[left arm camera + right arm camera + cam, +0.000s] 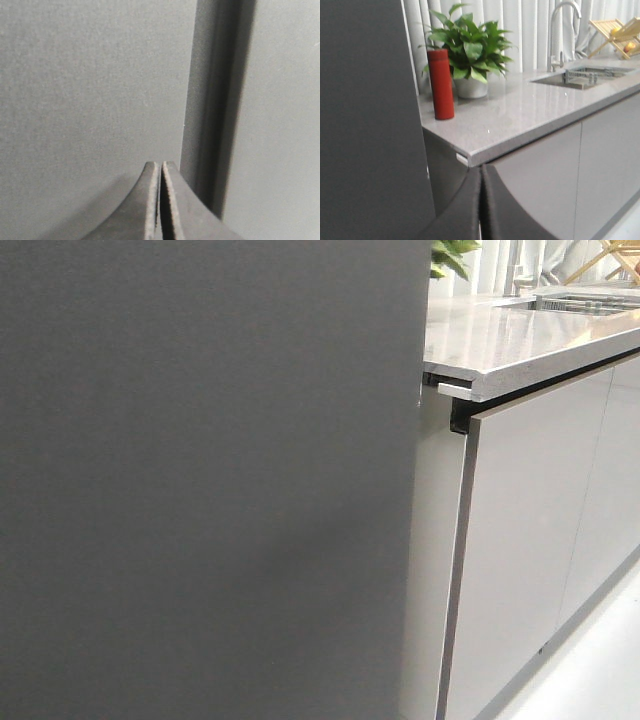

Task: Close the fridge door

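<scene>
Fridge door [200,480] — left end effector [160,172], right end effector [481,175] pressed together, empty.

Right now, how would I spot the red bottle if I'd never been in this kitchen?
Find the long grey counter with the sink. At its end nearest the dark fridge door sits a leafy plant in a white pot. The bottle stands just beside it: tall, straight, the only red thing there.
</scene>
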Motion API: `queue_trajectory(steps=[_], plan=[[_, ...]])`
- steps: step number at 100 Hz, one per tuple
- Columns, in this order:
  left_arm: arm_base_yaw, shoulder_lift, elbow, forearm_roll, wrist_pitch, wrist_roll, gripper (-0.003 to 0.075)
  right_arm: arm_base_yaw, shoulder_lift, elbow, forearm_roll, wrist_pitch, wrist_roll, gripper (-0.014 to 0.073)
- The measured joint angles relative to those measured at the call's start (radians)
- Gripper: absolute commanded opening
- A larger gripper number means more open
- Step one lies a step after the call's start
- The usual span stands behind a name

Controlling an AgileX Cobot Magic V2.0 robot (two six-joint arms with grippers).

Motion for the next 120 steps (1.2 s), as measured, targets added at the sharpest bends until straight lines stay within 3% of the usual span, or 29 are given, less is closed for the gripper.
queue_trajectory(steps=[23, 58, 120], plan=[[0.000, 0.000, 0.000, 0.000, 0.000, 0.000, -0.0021, -0.056, -0.160, 0.178, 0.000, 0.000, 0.000, -0.0076], [0.000, 0.000, 0.000, 0.000, 0.000, 0.000, -0.0021, -0.066, -0.307, 0.319, 0.000, -0.033, 0.000, -0.0076], [0.000, 0.000, 0.000, 0.000, 0.000, 0.000, -0.0021, -0.101, -0.319, 0.322, 0.000, -0.031, 0.000, -0.0076]])
